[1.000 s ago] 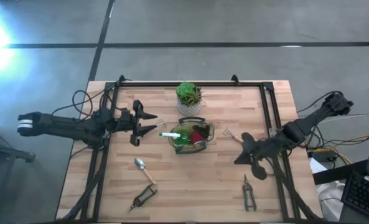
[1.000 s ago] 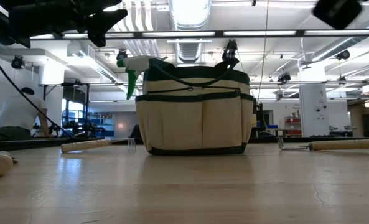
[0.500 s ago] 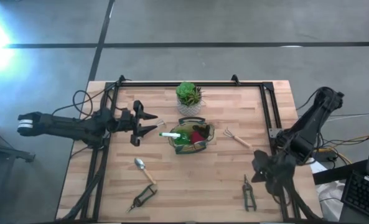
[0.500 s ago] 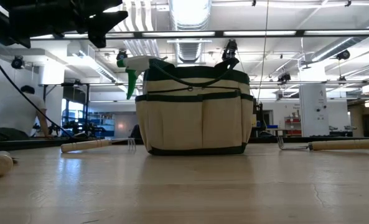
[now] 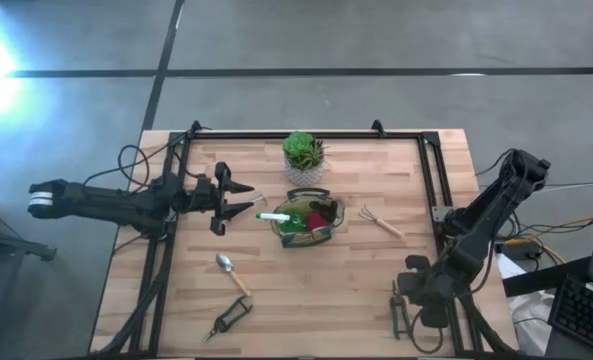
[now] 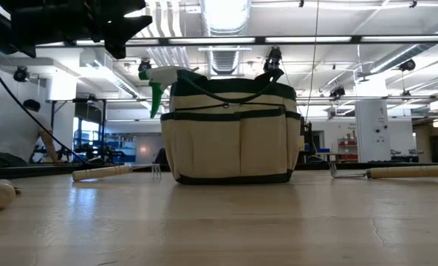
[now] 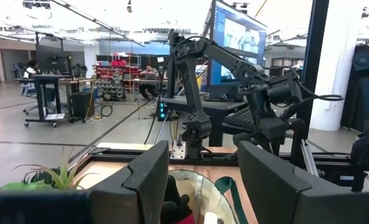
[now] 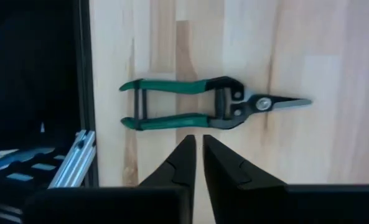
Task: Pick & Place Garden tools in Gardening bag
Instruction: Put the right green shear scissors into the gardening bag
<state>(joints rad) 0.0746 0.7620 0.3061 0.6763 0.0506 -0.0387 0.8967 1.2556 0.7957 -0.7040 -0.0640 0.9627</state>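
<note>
The tan gardening bag [image 5: 308,220] stands on its base mid-table, and it also shows in the low view [image 6: 230,137]. A green-and-white spray tool [image 5: 274,216] and a red-and-black item [image 5: 321,215] stick out of it. My left gripper [image 5: 241,200] hovers open just left of the bag, and the left wrist view shows it open too [image 7: 203,180]. My right gripper [image 8: 199,149] is shut and hangs above a green-handled pruner [image 8: 209,111] lying flat near the table's near right corner [image 5: 400,314]. It touches nothing. A wooden-handled rake fork [image 5: 381,220], a silver trowel [image 5: 230,271] and a second pruner [image 5: 230,318] lie flat on the table.
A green plant in a white pot [image 5: 304,156] stands just behind the bag. Another wooden-handled tool [image 6: 115,172] lies below my left gripper. A black frame rail [image 5: 431,190] runs along the table's right side, close to the right pruner. Bare wood lies between the bag and the near edge.
My right gripper has swung from beside the rake fork toward the table's near edge. It now hangs over the right pruner. No tool has moved.
</note>
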